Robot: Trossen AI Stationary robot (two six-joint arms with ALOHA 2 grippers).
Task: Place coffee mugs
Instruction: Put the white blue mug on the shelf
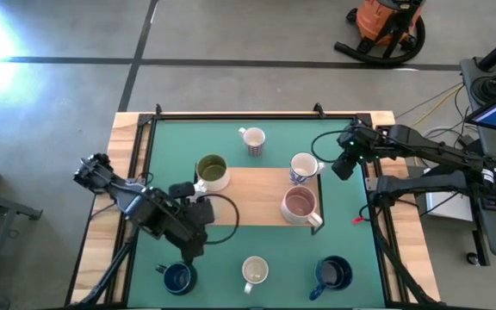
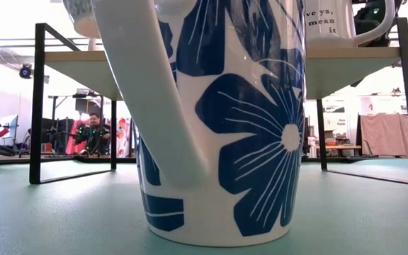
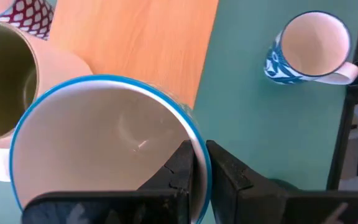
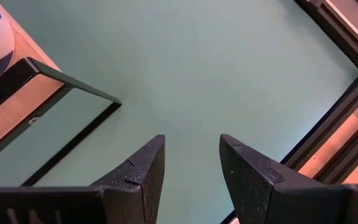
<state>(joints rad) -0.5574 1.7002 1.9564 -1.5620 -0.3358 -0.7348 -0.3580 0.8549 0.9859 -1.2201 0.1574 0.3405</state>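
Left of centre in the overhead frame, the left end effector (image 3: 201, 177) is pinching a blue-rimmed mug's (image 3: 104, 143) wall, seemingly needing placement on the wooden shelf (image 1: 261, 185), while the right end effector (image 4: 191, 165) is waiting open at upper right.

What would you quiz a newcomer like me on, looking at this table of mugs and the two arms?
1. True or false: the right tool is gripping a mug.
2. The left tool is pinching the rim of which mug? A) a pinkish one B) the blue-rimmed white mug C) a striped one
3. Seen from above, how many dark navy mugs stand on the green mat?

Key:
1. False; its fingers are open and empty over the green mat.
2. B.
3. Two.
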